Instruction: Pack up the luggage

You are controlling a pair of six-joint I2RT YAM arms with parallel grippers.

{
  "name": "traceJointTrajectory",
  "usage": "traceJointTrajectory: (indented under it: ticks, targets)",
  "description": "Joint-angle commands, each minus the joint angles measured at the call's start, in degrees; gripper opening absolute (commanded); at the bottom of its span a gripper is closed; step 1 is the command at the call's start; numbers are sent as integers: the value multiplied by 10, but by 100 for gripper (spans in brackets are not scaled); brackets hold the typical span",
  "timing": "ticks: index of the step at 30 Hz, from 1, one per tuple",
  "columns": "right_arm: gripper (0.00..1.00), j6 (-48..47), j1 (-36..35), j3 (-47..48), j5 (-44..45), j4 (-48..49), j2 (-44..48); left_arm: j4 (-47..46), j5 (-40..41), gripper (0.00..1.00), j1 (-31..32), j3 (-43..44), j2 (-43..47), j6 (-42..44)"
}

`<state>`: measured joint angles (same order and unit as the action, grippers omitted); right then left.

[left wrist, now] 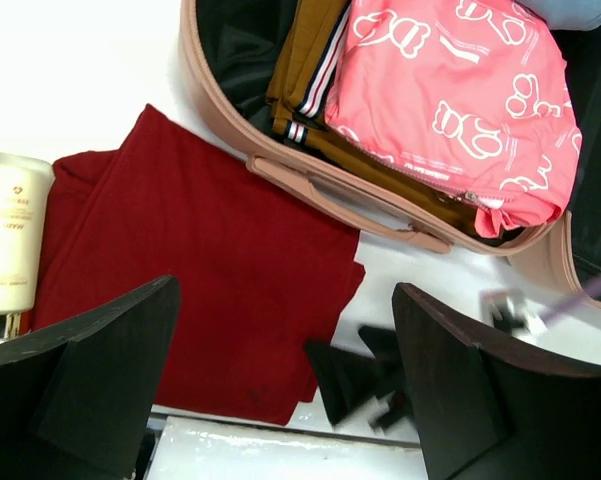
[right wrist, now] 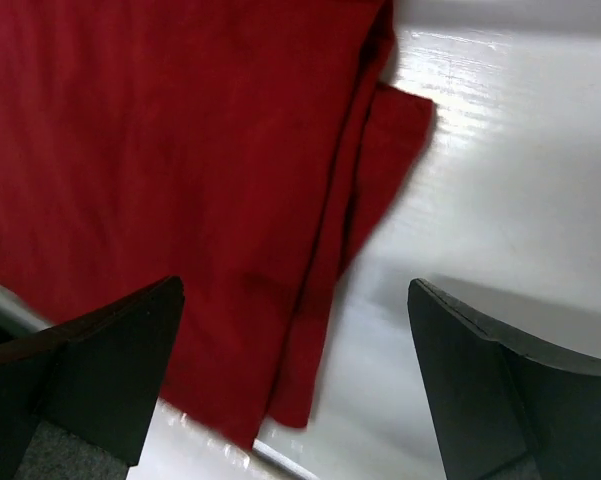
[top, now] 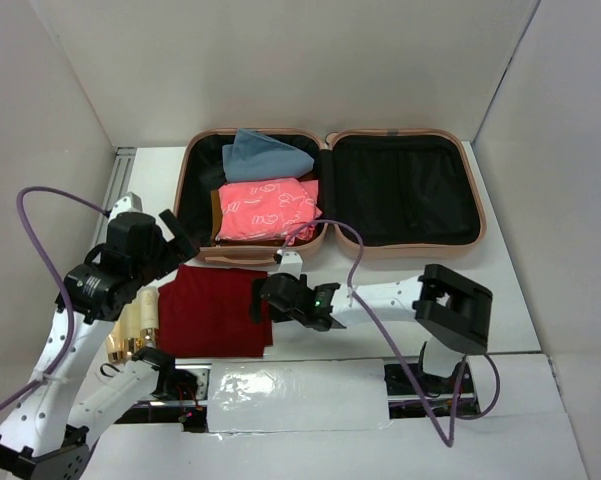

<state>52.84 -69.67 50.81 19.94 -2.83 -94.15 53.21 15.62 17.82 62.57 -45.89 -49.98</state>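
The pale pink luggage lies open at the back of the table. Its left half holds a blue garment, a pink printed garment and a brown one under it. Its right half shows only black lining. A folded dark red cloth lies on the table in front of the left half. My right gripper is open and empty, low over the cloth's right edge. My left gripper is open and empty, raised above the cloth's far left corner, near the luggage's front rim.
Cream and gold bottles lie left of the red cloth; one shows in the left wrist view. A shiny white taped strip runs along the near edge. White walls enclose the table on both sides and at the back.
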Motion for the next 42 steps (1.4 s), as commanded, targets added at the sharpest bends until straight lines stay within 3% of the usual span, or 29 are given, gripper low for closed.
traceJointTrajectory:
  ticks: [1,5,9,14,15,18,19,20,26,29,36,38,42]
  targets:
    - [100,26,9,31,-56,63,-53,24,8,100,2,5,23,-7]
    - [100,14,4,89,-72,22,-113,36,25,100,2,-2,42,-1]
    - [100,25,4,91,-118,42,-145,48,39,100,2,4,53,10]
    - [83,39,-8,84,-135,57,-150,53,53,100,-3,4,64,10]
    - [67,32,-8,96,-126,49,-150,53,53,100,-3,4,64,15]
    - [41,19,-13,109,-99,23,-145,53,53,100,-3,9,69,21]
    - [10,19,-13,109,-99,23,-138,46,53,100,-3,4,70,21]
    - [0,14,-13,116,-83,8,-130,46,48,100,-3,4,70,26]
    - [0,-82,-13,169,-10,-59,-75,22,36,100,-3,-8,70,37]
    - [0,-192,-8,236,8,-124,-40,-2,30,100,-3,-20,75,43]
    - [0,-440,28,445,-131,-300,-82,-21,30,100,-3,-35,75,43]
    - [0,-530,33,501,-134,-355,-110,-21,41,100,-3,-35,69,37]
    - [0,-586,33,584,-119,-383,-140,-15,57,100,-3,-29,62,30]
